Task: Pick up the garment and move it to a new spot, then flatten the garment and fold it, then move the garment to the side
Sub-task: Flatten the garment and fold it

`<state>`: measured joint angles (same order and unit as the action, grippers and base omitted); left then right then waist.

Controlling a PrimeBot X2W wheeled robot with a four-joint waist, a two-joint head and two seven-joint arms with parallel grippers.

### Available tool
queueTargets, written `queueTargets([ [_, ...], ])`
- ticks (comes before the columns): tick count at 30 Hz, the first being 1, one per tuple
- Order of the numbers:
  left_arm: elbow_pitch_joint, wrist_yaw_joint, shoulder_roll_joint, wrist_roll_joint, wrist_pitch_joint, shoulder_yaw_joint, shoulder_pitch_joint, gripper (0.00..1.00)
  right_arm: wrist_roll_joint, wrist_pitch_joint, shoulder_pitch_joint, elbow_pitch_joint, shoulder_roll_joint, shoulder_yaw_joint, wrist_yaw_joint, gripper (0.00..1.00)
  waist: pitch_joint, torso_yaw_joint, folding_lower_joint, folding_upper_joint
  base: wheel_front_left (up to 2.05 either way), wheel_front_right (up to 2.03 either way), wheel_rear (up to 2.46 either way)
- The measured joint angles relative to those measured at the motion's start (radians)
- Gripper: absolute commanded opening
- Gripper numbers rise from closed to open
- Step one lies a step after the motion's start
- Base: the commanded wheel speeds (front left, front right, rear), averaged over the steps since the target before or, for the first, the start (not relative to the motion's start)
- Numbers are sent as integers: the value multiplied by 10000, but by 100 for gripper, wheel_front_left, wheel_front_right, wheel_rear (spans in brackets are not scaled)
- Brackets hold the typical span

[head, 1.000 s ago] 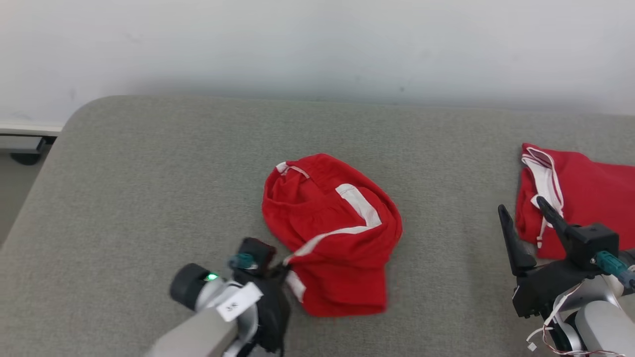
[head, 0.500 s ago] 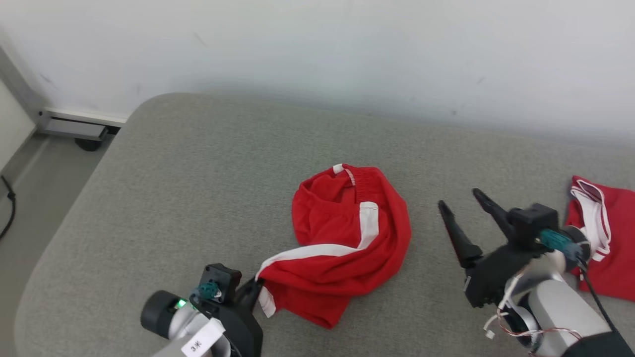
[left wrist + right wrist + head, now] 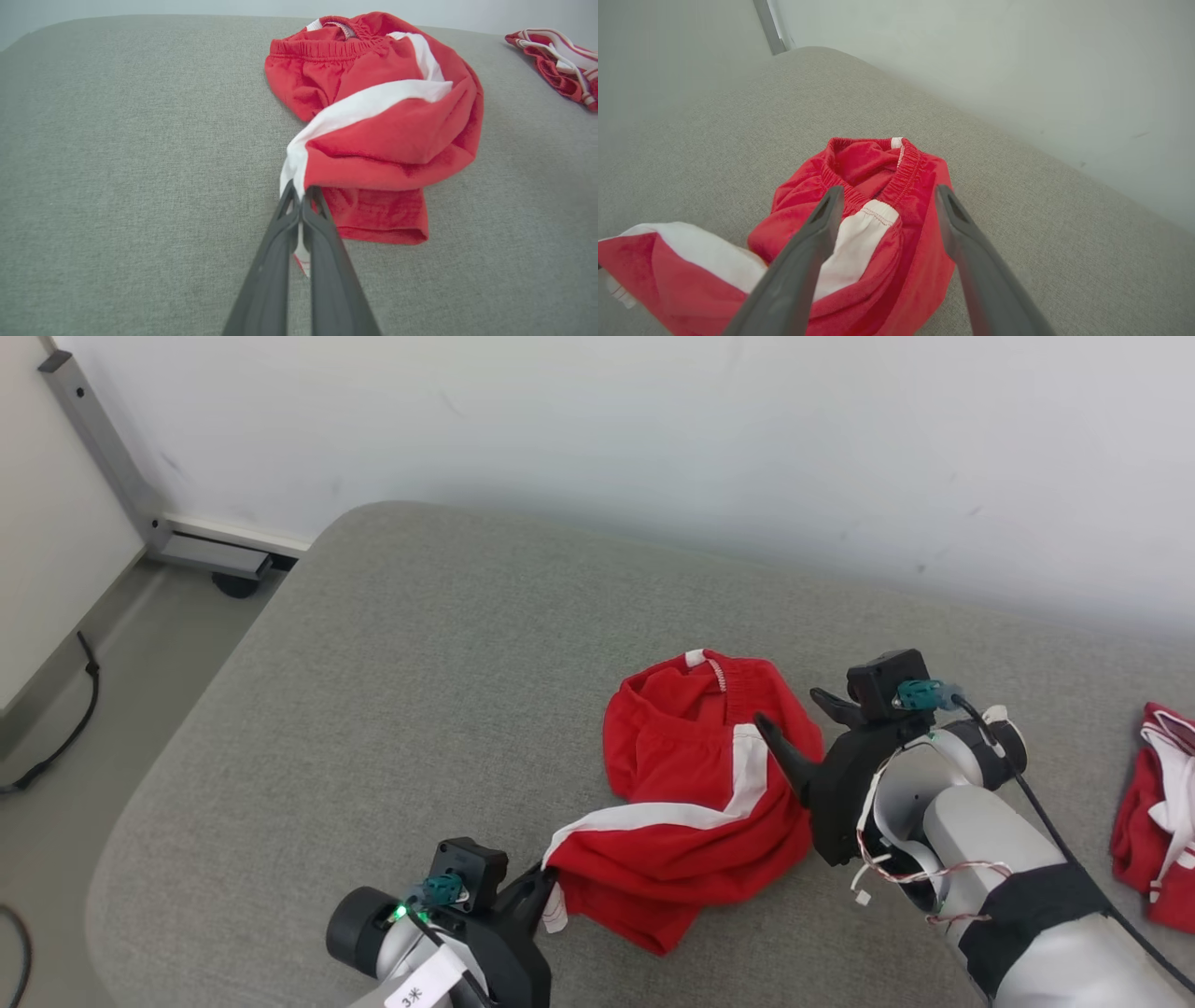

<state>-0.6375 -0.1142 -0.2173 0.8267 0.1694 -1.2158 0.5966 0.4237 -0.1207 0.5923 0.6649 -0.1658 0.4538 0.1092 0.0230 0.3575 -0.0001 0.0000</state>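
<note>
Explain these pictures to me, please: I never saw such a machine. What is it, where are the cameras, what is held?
It is a wheeled robot with two arms, each ending in two long dark fingers. One picture comes from a camera on its head, looking down; the other two from its wrists, looking along the fingers. On a grey padded surface lie crumpled red shorts with white stripes, and another red garment to the robot's right. The left fingers are shut on a striped edge of the shorts. The right fingers stand open near the waistband, holding nothing.
</note>
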Motion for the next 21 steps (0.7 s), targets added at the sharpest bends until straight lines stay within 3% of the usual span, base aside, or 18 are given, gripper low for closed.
queueTargets([
  [19, 276, 0, 476, -65, -6, -71, 54, 0, 527, -1095, 1183, 3095, 462, 209, 140, 100, 575, 887, 2, 0, 0, 0, 0],
  [20, 286, 0, 489, -65, -4, -65, 58, 0, 527, -1108, 1193, 3170, 472, 255, 140, 86, 601, 899, 2, 0, 0, 0, 0],
  [21, 293, 0, 495, -65, -4, -58, 59, 0, 533, -1141, 1209, 3231, 487, 291, 142, 22, 624, 907, 2, 0, 0, 0, 0],
])
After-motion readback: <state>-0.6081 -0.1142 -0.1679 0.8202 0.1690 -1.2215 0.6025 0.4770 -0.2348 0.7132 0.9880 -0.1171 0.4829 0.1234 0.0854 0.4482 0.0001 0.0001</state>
